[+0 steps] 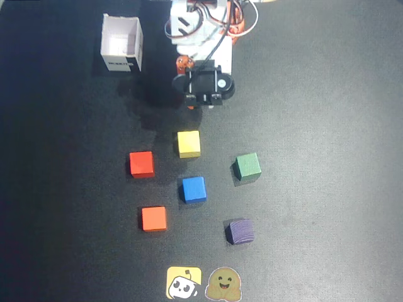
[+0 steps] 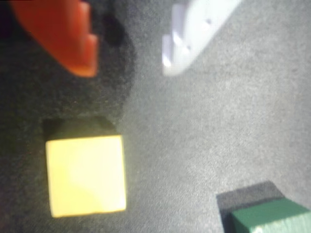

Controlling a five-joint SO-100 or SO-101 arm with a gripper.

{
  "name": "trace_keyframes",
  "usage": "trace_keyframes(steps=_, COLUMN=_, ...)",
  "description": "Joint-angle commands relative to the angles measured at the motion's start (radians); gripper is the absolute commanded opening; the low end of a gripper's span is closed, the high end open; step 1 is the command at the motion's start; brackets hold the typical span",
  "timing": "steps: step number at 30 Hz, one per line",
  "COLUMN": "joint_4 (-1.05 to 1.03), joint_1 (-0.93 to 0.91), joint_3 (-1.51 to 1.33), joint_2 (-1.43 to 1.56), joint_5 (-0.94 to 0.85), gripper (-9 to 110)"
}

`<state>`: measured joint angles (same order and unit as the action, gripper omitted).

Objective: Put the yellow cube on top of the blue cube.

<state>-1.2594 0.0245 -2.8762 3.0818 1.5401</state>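
Note:
The yellow cube (image 1: 189, 143) sits on the black table, just below my gripper (image 1: 192, 106) in the overhead view. The blue cube (image 1: 194, 189) lies a little further down, apart from it. In the wrist view the yellow cube (image 2: 86, 182) is at the lower left, beyond my gripper (image 2: 129, 68). The orange finger (image 2: 73, 43) and the white finger (image 2: 187, 43) stand apart with bare table between them. The gripper is open and empty, above the table. The blue cube is out of the wrist view.
A red cube (image 1: 141, 163), an orange cube (image 1: 153, 218), a green cube (image 1: 247, 167) and a purple cube (image 1: 241, 231) surround the blue one. A white box (image 1: 121, 43) stands at the top left. Two stickers (image 1: 184, 283) lie at the bottom edge. The green cube (image 2: 269, 218) shows in the wrist view.

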Motion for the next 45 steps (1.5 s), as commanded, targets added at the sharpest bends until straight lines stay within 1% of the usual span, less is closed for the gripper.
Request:
trace_keyframes(steps=1, joint_4=0.040, joint_1=-0.005, joint_3=0.009, joint_2=0.011, joint_5=0.002, gripper=12)
trace_keyframes(steps=9, joint_4=0.043, joint_1=-0.003, joint_3=0.067, joint_2=0.009, joint_5=-0.008, gripper=14)
trace_keyframes(steps=14, joint_4=0.054, joint_1=0.003, joint_3=0.120, joint_2=-0.063, joint_5=-0.011, gripper=16)
trace_keyframes(steps=17, joint_4=0.091, joint_1=-0.005, joint_3=0.186, joint_2=-0.195, joint_5=-0.028, gripper=16)
trace_keyframes(steps=22, joint_4=0.153, joint_1=-0.012, joint_3=0.336, joint_2=-0.525, joint_5=-0.040, gripper=21)
trace_keyframes(steps=29, joint_4=0.222, joint_1=-0.011, joint_3=0.423, joint_2=-0.818, joint_5=-0.044, gripper=24)
trace_keyframes(steps=37, joint_4=0.301, joint_1=-0.012, joint_3=0.425, joint_2=-0.980, joint_5=-0.072, gripper=24)
trace_keyframes(steps=45, joint_4=0.350, joint_1=-0.012, joint_3=0.400, joint_2=-1.043, joint_5=-0.087, gripper=24)
